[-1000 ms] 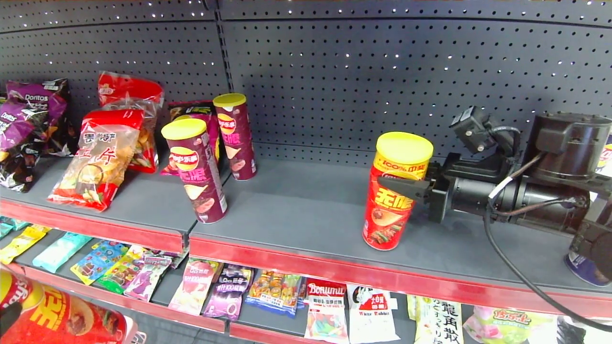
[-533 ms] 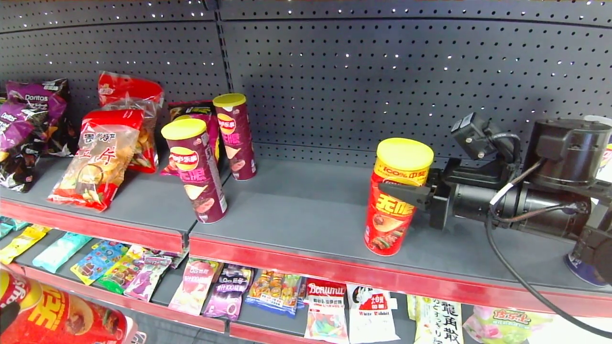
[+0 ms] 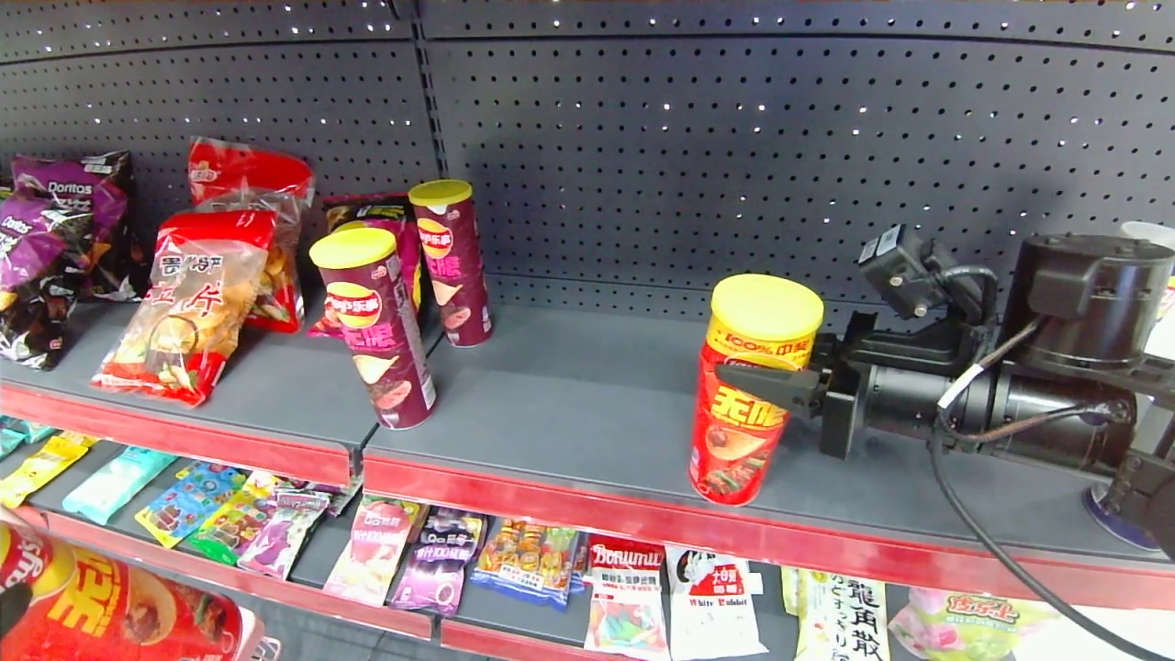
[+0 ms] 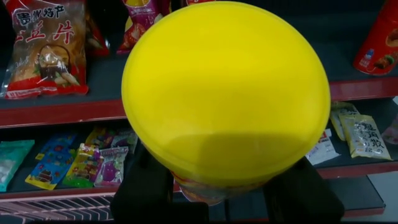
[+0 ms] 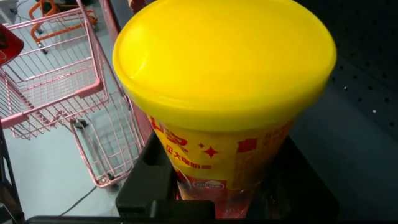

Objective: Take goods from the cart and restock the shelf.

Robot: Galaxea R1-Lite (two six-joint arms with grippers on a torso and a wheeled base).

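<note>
A red chip can (image 3: 748, 404) with a yellow lid stands slightly tilted on the grey top shelf (image 3: 587, 413), its base close to the red front edge. My right gripper (image 3: 764, 372) is shut on its upper half from the right. The right wrist view looks down on that can's lid (image 5: 224, 68), with the right gripper (image 5: 217, 196) clamped around the body. A second red can (image 3: 110, 610) is at the lower left; its yellow lid (image 4: 227, 93) faces the left wrist camera, and my left gripper (image 4: 224, 199) is shut on it below the shelves.
Two purple cans (image 3: 376, 326) (image 3: 452, 262) and chip bags (image 3: 188, 303) occupy the shelf's left part. Bare shelf lies between them and the red can. A blue can (image 3: 1115, 523) sits behind my right arm. Candy packets (image 3: 532, 555) fill the lower shelf. A pink wire cart (image 5: 56, 93) stands beside it.
My right gripper has carried the red can down and slightly left, toward the shelf's front edge. The left arm and its can have stayed in place.
</note>
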